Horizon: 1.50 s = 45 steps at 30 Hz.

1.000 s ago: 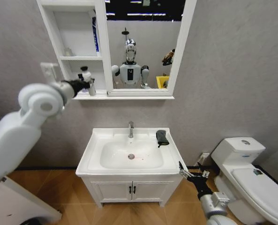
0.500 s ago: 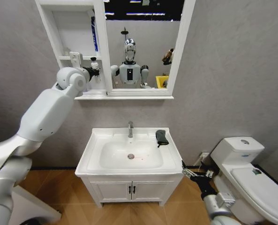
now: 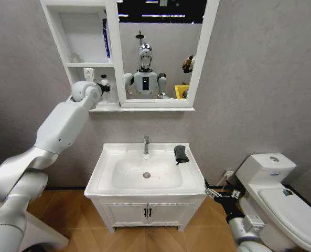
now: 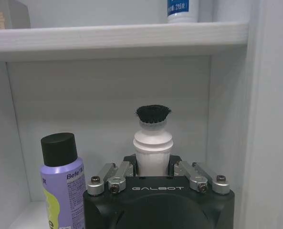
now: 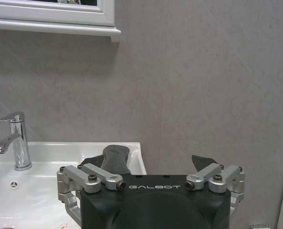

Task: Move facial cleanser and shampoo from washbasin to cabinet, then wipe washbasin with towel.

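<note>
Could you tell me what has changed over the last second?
The left gripper, shut on the shampoo, has carried it into the cabinet's lowest niche, beside the facial cleanser. The towel has stayed on the washbasin, and the right gripper remains parked low beside it.

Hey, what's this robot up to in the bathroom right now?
It is putting toiletries away. The left gripper is up inside the lowest niche of the cabinet, shut on the shampoo, which stands upright beside the facial cleanser already on that shelf. The right gripper hangs low beside the washbasin, open. The towel lies on the basin's back right corner, near the faucet.
</note>
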Tool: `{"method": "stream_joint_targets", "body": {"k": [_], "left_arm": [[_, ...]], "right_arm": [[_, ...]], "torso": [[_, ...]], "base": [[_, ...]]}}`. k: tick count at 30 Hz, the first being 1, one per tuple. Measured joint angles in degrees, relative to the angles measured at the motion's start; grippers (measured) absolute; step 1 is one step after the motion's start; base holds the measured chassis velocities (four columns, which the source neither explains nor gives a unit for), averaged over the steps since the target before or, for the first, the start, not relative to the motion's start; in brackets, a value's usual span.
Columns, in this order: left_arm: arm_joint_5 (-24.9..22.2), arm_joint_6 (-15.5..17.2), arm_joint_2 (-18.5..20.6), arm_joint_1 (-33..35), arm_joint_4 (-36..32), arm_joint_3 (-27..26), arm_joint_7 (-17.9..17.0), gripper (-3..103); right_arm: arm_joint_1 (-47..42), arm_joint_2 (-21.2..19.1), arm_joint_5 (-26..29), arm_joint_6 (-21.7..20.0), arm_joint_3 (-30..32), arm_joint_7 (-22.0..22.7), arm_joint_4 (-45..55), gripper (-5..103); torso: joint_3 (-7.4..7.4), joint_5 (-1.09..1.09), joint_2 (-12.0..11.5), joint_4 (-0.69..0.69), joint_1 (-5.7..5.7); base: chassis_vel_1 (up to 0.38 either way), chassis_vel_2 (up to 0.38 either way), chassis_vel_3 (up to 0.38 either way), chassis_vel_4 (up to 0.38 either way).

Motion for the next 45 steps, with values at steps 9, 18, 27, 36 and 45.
{"method": "stream_joint_targets", "body": {"k": [9, 18, 27, 36, 45], "left_arm": [[3.3, -1.1, -1.2, 0.8, 1.2, -1.4, 0.8, 53], [2.4, -1.6, -0.7, 1.2, 0.3, -2.3, 0.8, 86], [2.1, -2.3, 2.2, 4.3, -7.6, -4.0, 0.4, 100], [-1.5, -5.7, 17.1, 27.5, -42.6, -15.7, -7.6, 100], [9.6, -8.2, 20.4, 65.8, -64.3, -44.8, -1.3, 100]], "right_arm": [[-0.5, -0.3, 0.2, 0.5, 1.0, 0.4, -0.1, 100], [0.0, -0.3, -0.3, 0.3, 0.6, 0.4, 0.1, 100], [0.4, -0.3, -0.9, -0.2, 0.3, 0.4, -0.2, 100], [0.3, -0.1, -2.0, -2.1, -0.3, 1.7, 2.2, 100], [-1.4, -0.1, -1.0, -3.1, -1.7, 2.1, 4.9, 100]], "torso": [[0.0, 0.0, 0.0, 0.0, 0.0], [0.0, 0.0, 0.0, 0.0, 0.0], [0.0, -0.01, 0.0, -0.01, 0.01], [-0.02, 0.01, 0.0, 0.0, 0.0], [-0.02, -0.02, 0.0, 0.01, -0.02]], "base": [[0.0, 0.0, 0.0, 0.0], [0.0, 0.0, 0.0, 0.0], [0.0, 0.0, 0.0, 0.0], [0.0, 0.0, 0.0, 0.0], [0.0, 0.0, 0.0, 0.0]]}}
